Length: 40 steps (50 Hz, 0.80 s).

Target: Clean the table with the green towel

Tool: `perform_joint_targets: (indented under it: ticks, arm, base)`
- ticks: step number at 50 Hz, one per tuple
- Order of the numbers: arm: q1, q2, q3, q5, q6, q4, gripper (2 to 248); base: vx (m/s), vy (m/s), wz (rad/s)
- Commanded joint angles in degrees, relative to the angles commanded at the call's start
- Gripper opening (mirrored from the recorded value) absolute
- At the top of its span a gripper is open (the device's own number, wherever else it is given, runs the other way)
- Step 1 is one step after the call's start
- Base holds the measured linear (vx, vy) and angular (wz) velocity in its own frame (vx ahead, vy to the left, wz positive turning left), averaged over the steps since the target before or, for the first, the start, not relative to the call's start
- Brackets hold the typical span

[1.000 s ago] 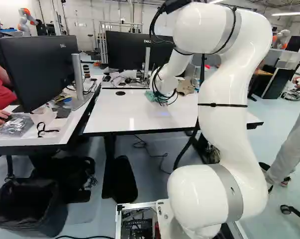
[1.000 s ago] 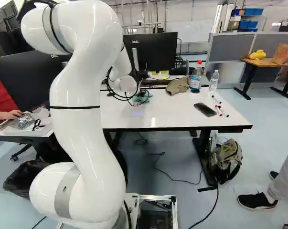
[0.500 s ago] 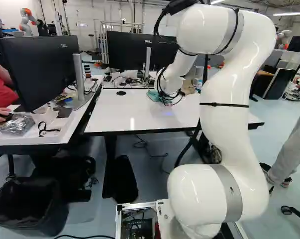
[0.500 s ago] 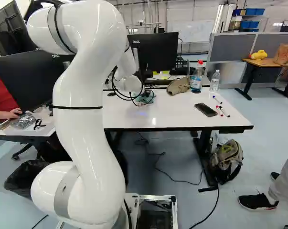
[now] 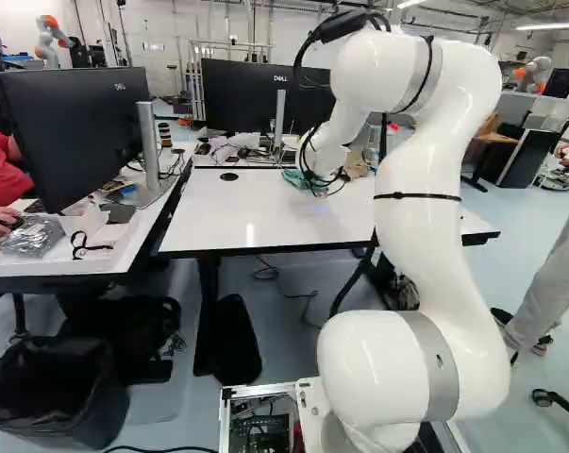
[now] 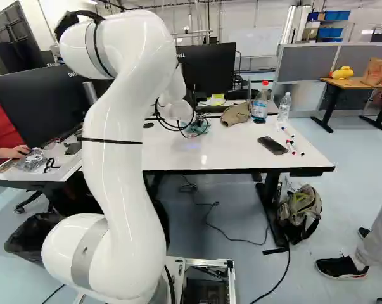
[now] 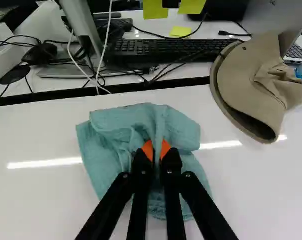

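My gripper [image 6: 189, 132] is low over the far part of the white table [image 6: 241, 155], partly hidden by cables. The green towel [image 6: 202, 125] shows just beside it; in the left base view a bit of the towel [image 5: 295, 178] peeks out past the wrist. Seen from the wrist, the gripper [image 7: 156, 150] has its orange pads pinched together on a raised fold of the towel [image 7: 103, 132]. The rest of the cloth spreads crumpled on the tabletop around and under the fingers.
A tan cap [image 7: 263, 85] lies beside the towel. Beyond the table's far edge are a keyboard [image 7: 166, 48] and cables. Two bottles [image 6: 260, 104], a phone [image 6: 272, 145] and several markers [image 6: 292, 145] occupy the table's right part. Another robot [image 5: 53, 40] stands far back.
The wrist has shifted a little to the right in both base views, and the towel has slid along with it. The arm's upper part has swung too. The base has not moved.
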Motion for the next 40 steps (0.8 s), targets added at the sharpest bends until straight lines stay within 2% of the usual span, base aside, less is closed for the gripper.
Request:
perform_joint_targets:
  ticks: [19, 40]
  arm:
    - [2.43, -0.63, -0.87, 0.0, 0.0, 0.0, 37]
    - [4.21, 3.35, 4.54, 0.0, 0.0, 0.0, 37]
  base:
    - [0.0, 0.0, 0.0]
    - [0.0, 0.0, 0.0]
